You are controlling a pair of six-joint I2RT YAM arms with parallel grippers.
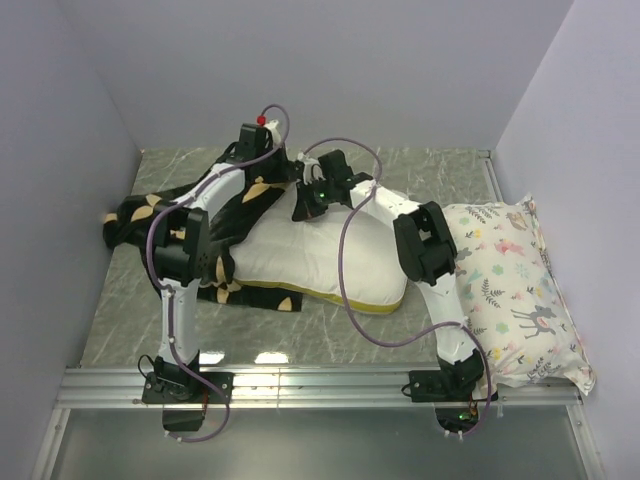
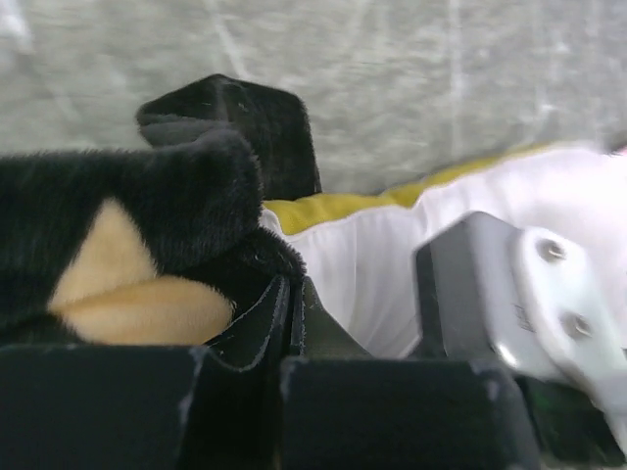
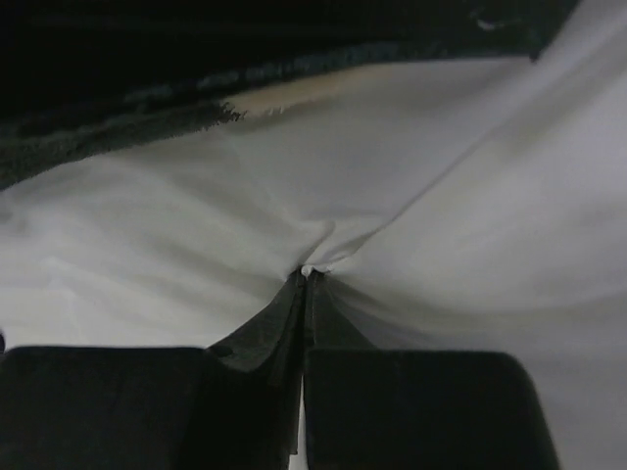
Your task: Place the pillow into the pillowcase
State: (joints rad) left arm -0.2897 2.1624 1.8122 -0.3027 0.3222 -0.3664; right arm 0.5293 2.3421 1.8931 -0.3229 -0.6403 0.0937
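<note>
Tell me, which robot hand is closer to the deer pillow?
Right. The right gripper, pinching the white pillow, is nearer the deer-print pillow lying far right. The left gripper is farther back, pinching the black flowered pillowcase.

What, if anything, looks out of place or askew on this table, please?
The black plush flower-printed pillowcase lies bunched and skewed at the white quilted pillow's far-left end. The deer-print pillow overhangs the near rail at right.
</note>
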